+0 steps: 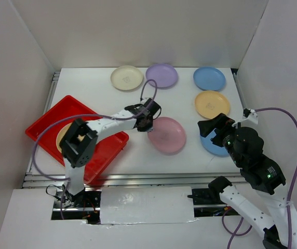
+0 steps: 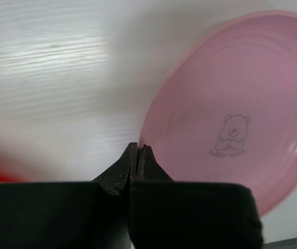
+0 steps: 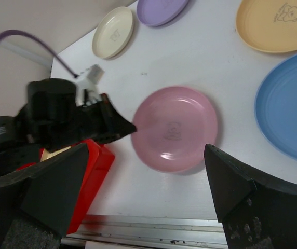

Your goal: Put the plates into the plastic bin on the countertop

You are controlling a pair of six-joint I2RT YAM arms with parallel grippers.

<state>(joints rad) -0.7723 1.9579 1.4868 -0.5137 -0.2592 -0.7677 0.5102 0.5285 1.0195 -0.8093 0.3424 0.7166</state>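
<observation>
Robot lab test cell, not a home kitchen. White countertop (image 1: 138,155) edged with metal rail (image 1: 138,179), boxed in by plain white panel walls (image 1: 153,31) on the left, far and right sides. Two arms bolted at the near edge: left arm (image 1: 107,124), right arm (image 1: 252,161); loose purple cables (image 1: 275,108). Props only: red bin (image 1: 44,122), pink plate (image 2: 231,78) with cartoon-bear print, cream, purple, yellow and blue plates.
</observation>
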